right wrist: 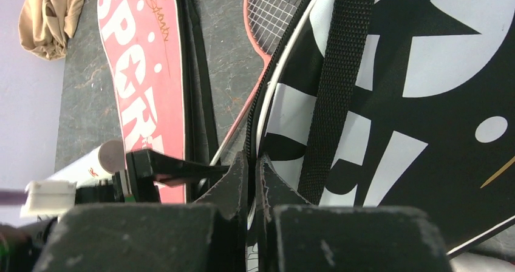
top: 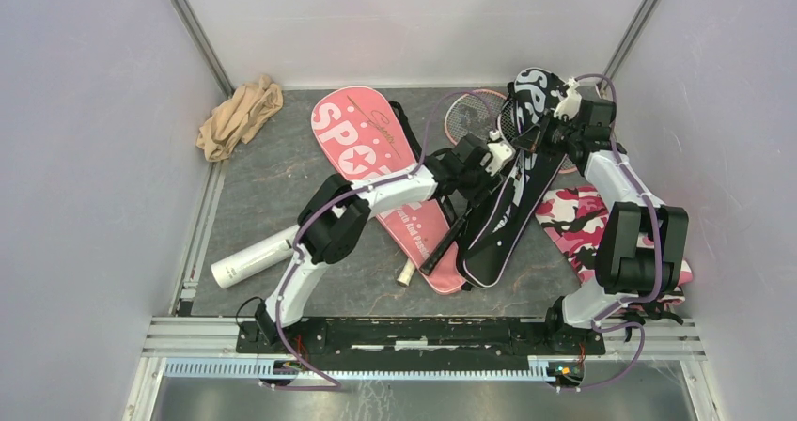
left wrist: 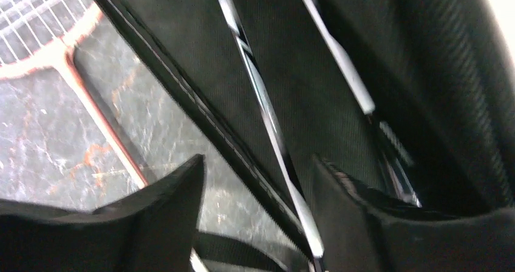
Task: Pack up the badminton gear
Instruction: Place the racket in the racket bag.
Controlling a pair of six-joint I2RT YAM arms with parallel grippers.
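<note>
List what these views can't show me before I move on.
- Left wrist view: the racket shaft between the left gripper's open fingers is blurred; both ends run off the frame.
- Right wrist view: how much of the black bag's edge the right gripper pinches, hidden by its own fingers.
- Top view: how far that shaft reaches inside the bag, hidden by both wrists and the bag itself.
- White tube: contents, hidden by its opaque wall.

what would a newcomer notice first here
A pink racket-shaped bag lettered SPORT lies flat mid-table, with a black racket-shaped bag to its right. Both arms meet over the black one: the right gripper is pinched shut on its rim, while the left gripper hangs open over a thin racket shaft inside it.
</note>
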